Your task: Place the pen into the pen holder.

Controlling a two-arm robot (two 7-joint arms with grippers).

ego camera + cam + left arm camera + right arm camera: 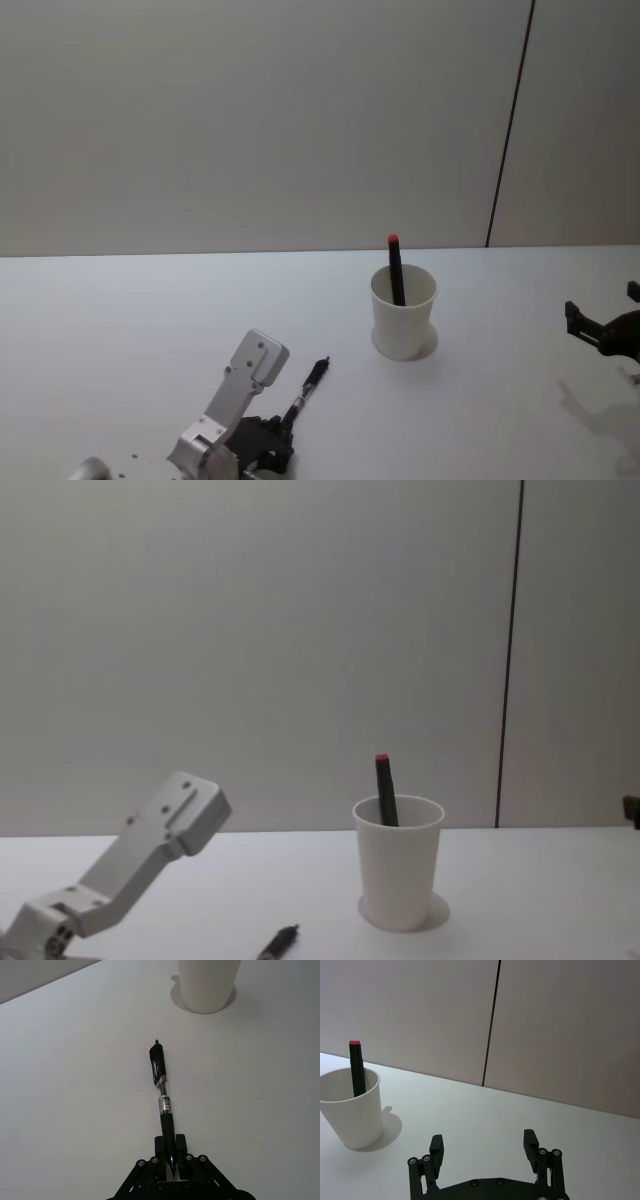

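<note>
Pretty sure this is a robotics lab or test cell, not anyone's home. Plain white table [120, 330], flat grey wall panels [250, 120] right behind its far edge with one dark vertical seam [510, 120], and a silver robot arm [240, 385] at the near edge.

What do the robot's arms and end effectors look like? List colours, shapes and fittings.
The left arm is a light silver-grey boxy link with rounded corners and small dark screw holes. The left end effector is matte black, a wedge-shaped frame dotted with silver screws. The right end effector is black too, with two blocky squared fingers on linkages pinned by silver screws.
</note>
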